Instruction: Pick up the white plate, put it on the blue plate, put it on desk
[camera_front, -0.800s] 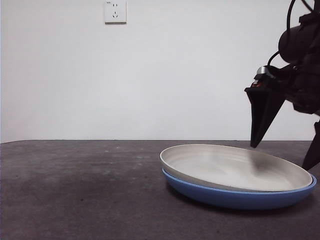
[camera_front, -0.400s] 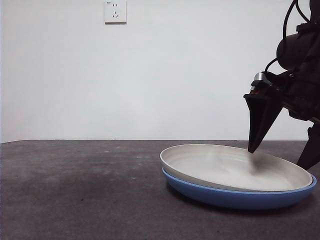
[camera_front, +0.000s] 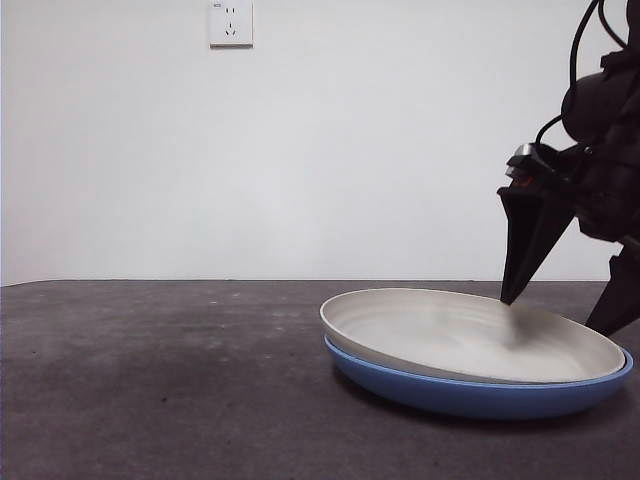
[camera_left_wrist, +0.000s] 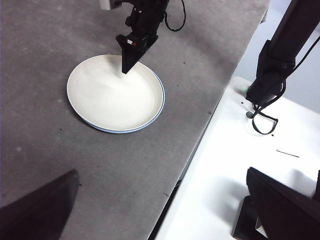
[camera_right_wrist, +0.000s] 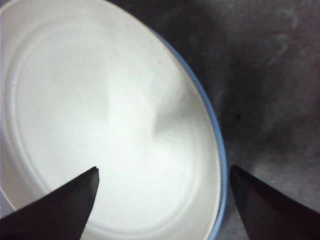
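1. The white plate is sitting inside the blue plate, and only a thin blue edge is showing around it, so the stacking step looks done

2. Both plates are resting on the desk, near its edge in the left wrist view, with the blue one touching the grey top

3. The right gripper is hanging just above the white plate's rim, with its jaws spread wide, one over the inside of the plate and one outside the rim

4. It is holding nothing, which fits a plate that is lying free

5. The left gripper is waiting high and well apart from the plates, with its jaws spread wide and nothing between them, so it is staying out of the way

6. The plates are lying a little tilted, not quite flat together
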